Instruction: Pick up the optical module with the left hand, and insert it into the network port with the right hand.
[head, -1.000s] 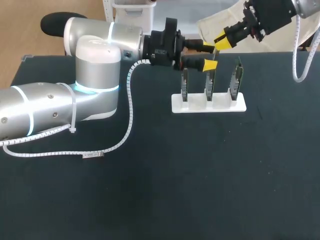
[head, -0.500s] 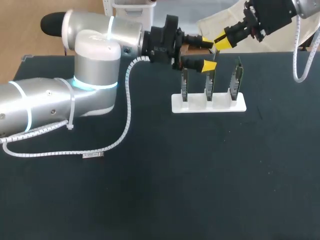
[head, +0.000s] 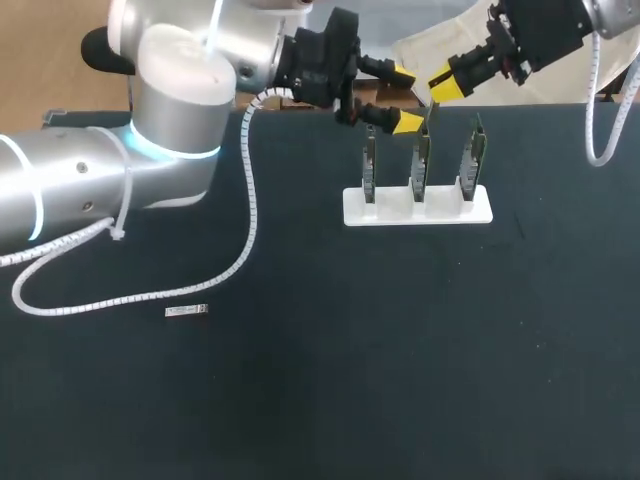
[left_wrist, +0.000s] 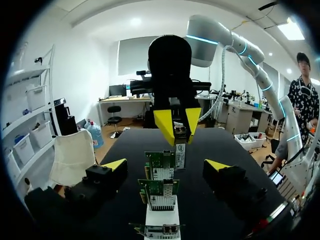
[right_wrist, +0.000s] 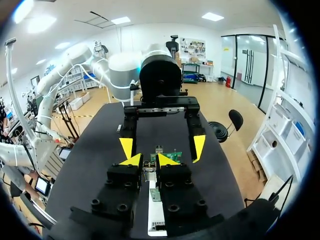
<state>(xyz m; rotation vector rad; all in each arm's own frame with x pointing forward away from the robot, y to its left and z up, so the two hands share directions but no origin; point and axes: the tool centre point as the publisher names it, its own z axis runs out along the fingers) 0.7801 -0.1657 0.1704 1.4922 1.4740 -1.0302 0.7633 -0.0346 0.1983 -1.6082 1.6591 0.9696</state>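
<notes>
My right gripper (head: 440, 85) hangs above the middle card, shut on a small silvery optical module (left_wrist: 180, 152) that points down from its yellow tips. The right wrist view shows the module (right_wrist: 148, 172) pinched between the right gripper's (right_wrist: 148, 161) fingers, over the cards. A white stand (head: 418, 207) holds three upright green network cards (head: 420, 160) in a row. My left gripper (head: 405, 97) is open and holds nothing, above the row of cards. In the left wrist view its tips (left_wrist: 166, 165) straddle the row of cards (left_wrist: 161, 192).
The table (head: 400, 350) is covered in black cloth. A small silvery oblong piece (head: 186, 311) lies on it at the front left. My left arm's white spiral cable (head: 245, 220) droops over the left part of the table.
My left gripper spread a little wider, then drew back to the left and upward, away from the right gripper. The right gripper and the module stayed put.
</notes>
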